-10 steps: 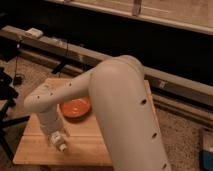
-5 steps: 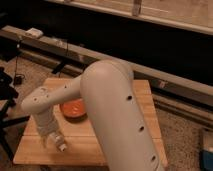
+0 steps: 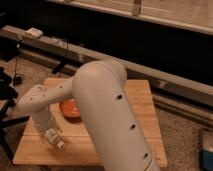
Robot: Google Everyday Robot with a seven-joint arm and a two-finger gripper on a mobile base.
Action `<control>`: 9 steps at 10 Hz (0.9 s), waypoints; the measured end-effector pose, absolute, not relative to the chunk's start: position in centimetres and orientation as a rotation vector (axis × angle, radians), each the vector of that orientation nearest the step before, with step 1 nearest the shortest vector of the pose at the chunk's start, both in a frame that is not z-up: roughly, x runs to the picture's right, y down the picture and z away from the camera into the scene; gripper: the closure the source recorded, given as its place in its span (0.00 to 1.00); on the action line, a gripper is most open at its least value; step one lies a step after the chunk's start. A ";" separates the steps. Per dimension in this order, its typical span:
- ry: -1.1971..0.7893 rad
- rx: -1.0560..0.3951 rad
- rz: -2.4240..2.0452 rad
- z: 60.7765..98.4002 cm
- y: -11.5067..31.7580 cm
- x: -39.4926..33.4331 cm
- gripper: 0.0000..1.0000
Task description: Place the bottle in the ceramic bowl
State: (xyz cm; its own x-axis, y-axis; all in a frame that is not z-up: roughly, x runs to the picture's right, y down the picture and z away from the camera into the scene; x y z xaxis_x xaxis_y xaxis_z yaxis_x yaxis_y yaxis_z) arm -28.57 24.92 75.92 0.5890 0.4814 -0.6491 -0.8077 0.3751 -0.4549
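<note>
The ceramic bowl (image 3: 69,108), orange-red inside, sits on the wooden table (image 3: 140,107) left of centre, its right side hidden behind my big white arm. My gripper (image 3: 51,135) hangs low over the table's front left part, in front of the bowl and apart from it. The bottle (image 3: 59,144), small and white, shows right at the gripper's lower end, close to the tabletop. The gripper looks open around it; whether the fingers touch it I cannot tell.
My upper arm (image 3: 112,120) fills the middle of the view and hides much of the table. A long metal rail (image 3: 150,72) with cables runs behind the table. Dark stand legs (image 3: 7,107) are at the left, and a blue object (image 3: 207,150) lies on the floor at the right.
The arm's big link has swung left and nearer the camera, hiding more of the bowl. The gripper has stayed by the bottle at the front left.
</note>
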 end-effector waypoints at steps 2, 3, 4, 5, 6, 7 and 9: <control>0.435 -0.807 0.844 76.5 24.5 -29.1 0.35; 0.433 -0.799 0.840 76.8 24.4 -29.1 0.35; 0.433 -0.793 0.836 77.1 24.2 -29.0 0.35; 0.432 -0.788 0.829 77.2 24.3 -29.1 0.35; 0.431 -0.779 0.814 77.5 24.6 -29.3 0.35; 0.431 -0.769 0.803 77.8 24.7 -29.5 0.35; 0.430 -0.768 0.785 78.3 24.9 -29.7 0.42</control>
State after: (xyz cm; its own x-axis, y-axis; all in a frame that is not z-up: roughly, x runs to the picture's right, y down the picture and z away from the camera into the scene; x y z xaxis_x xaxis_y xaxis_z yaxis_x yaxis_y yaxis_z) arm -29.71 24.90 78.28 0.6436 0.4682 -0.6055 -0.7623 0.4635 -0.4518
